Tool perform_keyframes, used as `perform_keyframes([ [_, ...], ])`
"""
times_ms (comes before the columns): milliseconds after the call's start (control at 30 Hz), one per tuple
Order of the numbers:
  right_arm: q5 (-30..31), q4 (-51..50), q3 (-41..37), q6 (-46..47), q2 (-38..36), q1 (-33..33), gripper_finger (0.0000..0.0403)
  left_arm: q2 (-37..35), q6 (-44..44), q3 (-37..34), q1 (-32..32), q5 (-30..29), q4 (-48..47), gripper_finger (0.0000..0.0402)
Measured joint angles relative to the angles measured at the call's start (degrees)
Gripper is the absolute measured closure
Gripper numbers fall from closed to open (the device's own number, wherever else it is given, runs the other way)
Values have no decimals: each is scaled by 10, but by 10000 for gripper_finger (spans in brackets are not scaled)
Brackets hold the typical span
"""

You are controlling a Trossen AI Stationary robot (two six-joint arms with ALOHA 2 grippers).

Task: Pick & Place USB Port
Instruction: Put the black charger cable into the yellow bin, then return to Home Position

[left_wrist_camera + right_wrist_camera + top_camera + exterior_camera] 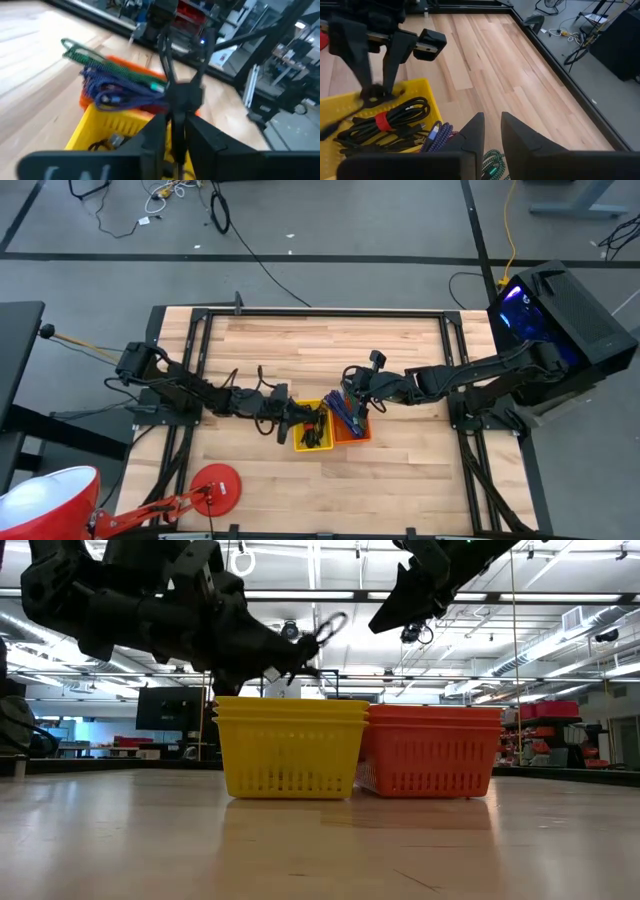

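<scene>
High view first: the left gripper [290, 423] reaches in from the left and hangs over the yellow bin [313, 448]. Its fingers stand narrow, with a black USB cable [185, 95] caught between them. The left wrist view shows the cable's thin stem in the slot between the fingertips. Its thicker body sits just ahead of the tips, and two leads fork away beyond that. The long axis therefore runs straight out along the fingers, not across them. How firm the hold is I cannot judge.

Under those fingertips, in the yellow bin, lies a black bundle [385, 122] with a red tie around it. The held cable's end looks to be at or just above the bin's rim.

Touching the yellow bin on its right is the orange bin [352, 436], with blue cords [120, 90] and a green one heaped over its edge. It lies ahead of the left fingers, past the cable's fork.

The right gripper [352, 402] hovers over the orange bin. Its fingers are a narrow slot apart with nothing between them, and the green cord is just below the tips.

The left arm has the task's cable, so the next move is its own. As I read it, that move is either a release into the yellow bin below the tips or a short carry forward to the orange one.
</scene>
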Motion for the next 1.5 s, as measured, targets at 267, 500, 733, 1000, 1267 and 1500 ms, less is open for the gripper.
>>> perform_keyframes([
  [267, 0, 0, 0, 0, 0, 0, 337, 0, -1, 0, -2, -6, 5, 293],
  [500, 0, 0, 0, 0, 0, 0, 337, 0, 5, 0, 7, -18, 10, 291],
  [733, 1, 0, 0, -2, 0, 0, 337, 0, 50, 0, 48, 10, 37, 290],
  [1000, 31, 13, 0, -35, -25, -9, 337, -39, 69, 0, 170, 233, 5, 290],
  [1267, 26, 57, -104, -32, -159, -37, 337, -201, 120, 0, 314, 347, -112, 289],
  [1500, -28, 291, -321, -30, -302, -51, 337, -339, 273, 0, 363, 396, -308, 289],
])
